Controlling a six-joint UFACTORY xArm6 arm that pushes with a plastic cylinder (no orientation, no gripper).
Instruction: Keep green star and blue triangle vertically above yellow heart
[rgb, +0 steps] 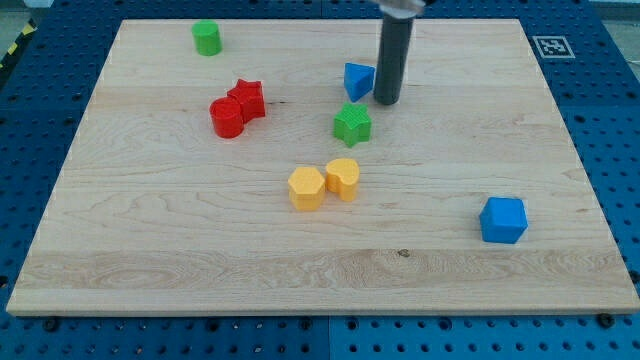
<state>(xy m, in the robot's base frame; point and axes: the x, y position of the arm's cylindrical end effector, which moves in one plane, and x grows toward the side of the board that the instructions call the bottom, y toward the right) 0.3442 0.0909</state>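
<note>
The arm carried no claw, only a dark rod, so no open or closed state applied. The tip (387, 102) sat just right of the blue triangle (358, 79), touching or nearly touching it. The green star (352, 124) lay just below the triangle and the tip. The yellow heart (343, 178) sat below the star, touching the yellow hexagon (306, 188) on its left. Two red blocks (237, 108) sat pressed together toward the view's left. A green cylinder (207, 38) stood near the top left, and a blue cube (502, 220) at lower right on the wooden board (150, 250).
</note>
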